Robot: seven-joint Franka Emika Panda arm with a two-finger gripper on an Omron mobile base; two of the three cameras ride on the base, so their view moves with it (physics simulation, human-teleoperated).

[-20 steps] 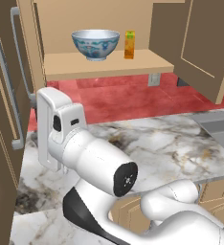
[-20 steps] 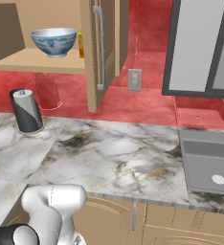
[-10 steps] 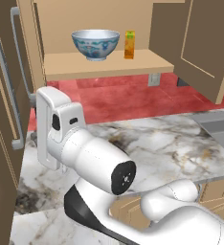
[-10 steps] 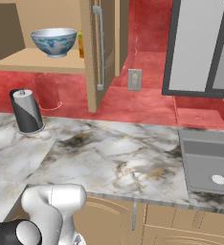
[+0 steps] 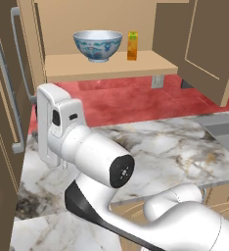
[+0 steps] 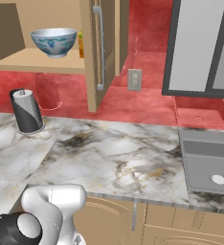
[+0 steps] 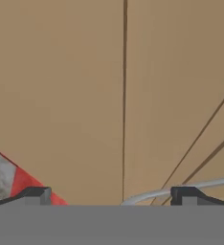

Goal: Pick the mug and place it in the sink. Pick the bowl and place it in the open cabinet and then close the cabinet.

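round white ceramic bowl with blue pattern (image 5: 97, 44) already upright on the plain shelf of the tan wooden wall cabinet (image 5: 111, 65), beside a small orange carton (image 5: 132, 45), so only door closing looks left. two-finger tool (image 7: 111, 195) spread wide, holding nothing, aimed close at a tan door panel with its curved silver bar handle (image 7: 181, 190) by the right tip, probably lining up the push. grey sink (image 6: 210, 161) at the marble table's (image 6: 118, 158) right end.

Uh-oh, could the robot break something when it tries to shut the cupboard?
Maybe. The bowl sits near the front edge of the shelf, beside a small orange carton; a hard swing might jolt them. The gripper, jaws open, is close to a wooden door and its handle, so it could bump or snag there.
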